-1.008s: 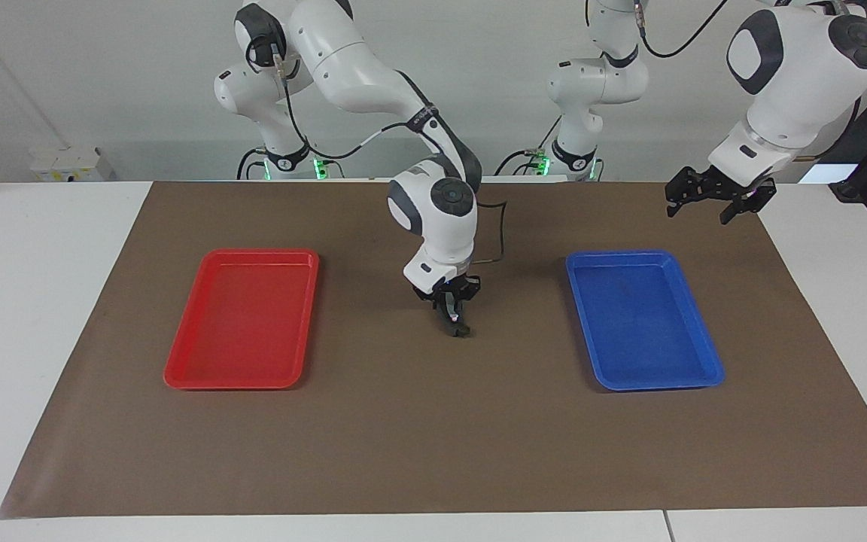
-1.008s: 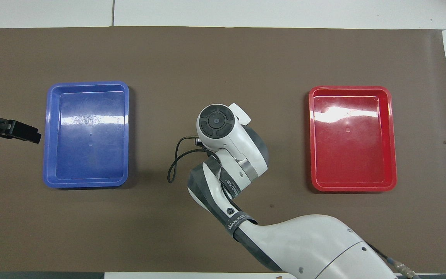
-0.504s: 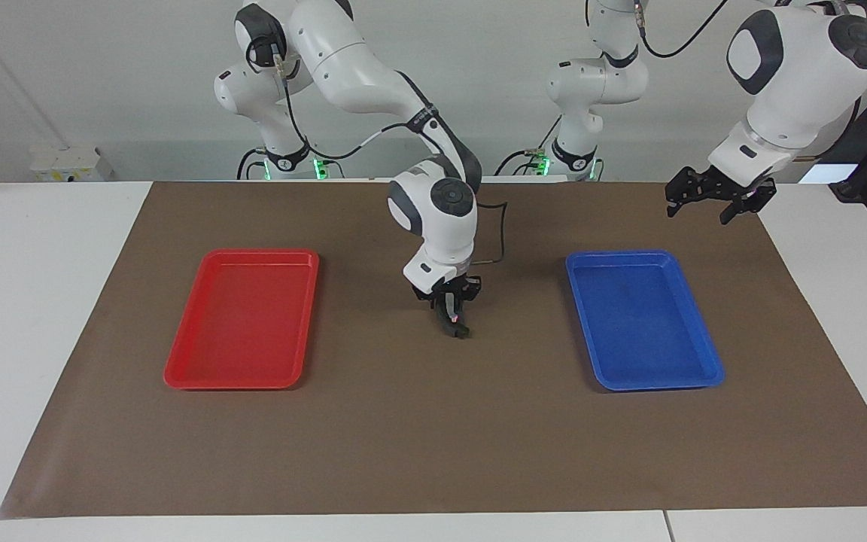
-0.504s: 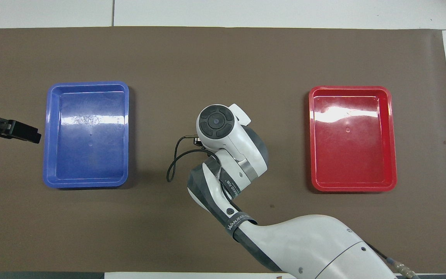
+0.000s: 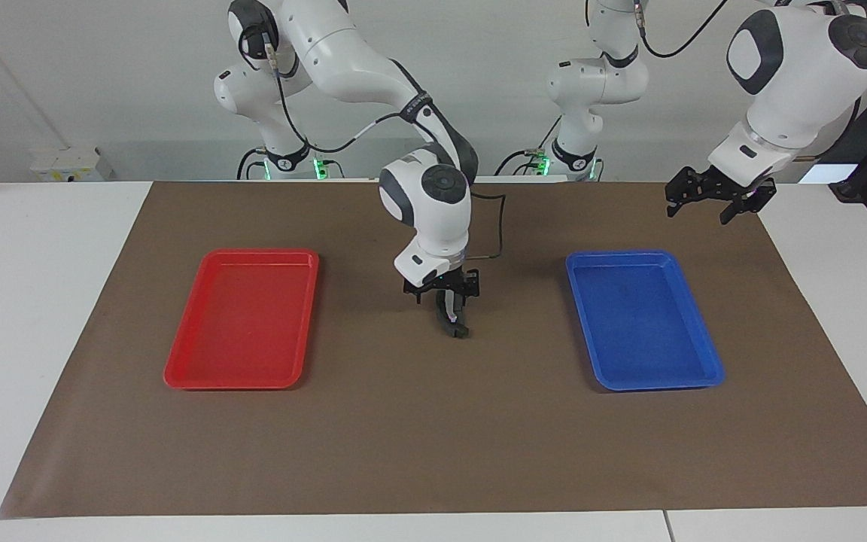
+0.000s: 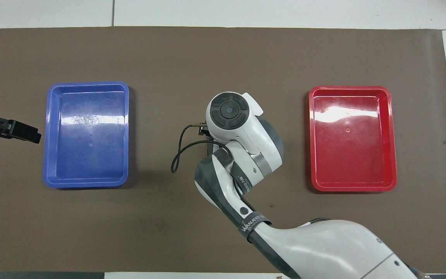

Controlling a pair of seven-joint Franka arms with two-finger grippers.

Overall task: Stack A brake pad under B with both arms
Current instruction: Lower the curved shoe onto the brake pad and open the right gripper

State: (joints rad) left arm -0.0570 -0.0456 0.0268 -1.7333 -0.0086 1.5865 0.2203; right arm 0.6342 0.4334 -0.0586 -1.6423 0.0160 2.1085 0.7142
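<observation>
A small dark piece [image 5: 458, 330] lies on the brown mat [image 5: 433, 436] at mid-table, between the two trays. I cannot tell whether it is the short A pad, the longer B piece, or both stacked. My right gripper [image 5: 450, 319] points straight down with its tip at this dark piece. In the overhead view the right arm's wrist [image 6: 229, 112] hides the piece and the gripper. My left gripper [image 5: 710, 202] is open and empty, held in the air over the mat's edge at the left arm's end. It also shows in the overhead view [image 6: 18, 131].
A red tray [image 5: 177, 374] lies empty toward the right arm's end, also in the overhead view [image 6: 390, 135]. A blue tray [image 5: 708, 361] lies empty toward the left arm's end, also in the overhead view [image 6: 50, 135]. A black cable [image 6: 176, 155] loops from the right wrist.
The right arm's wrist has risen a little over the dark piece. The dark piece stays at the same spot on the mat. The left arm has not moved.
</observation>
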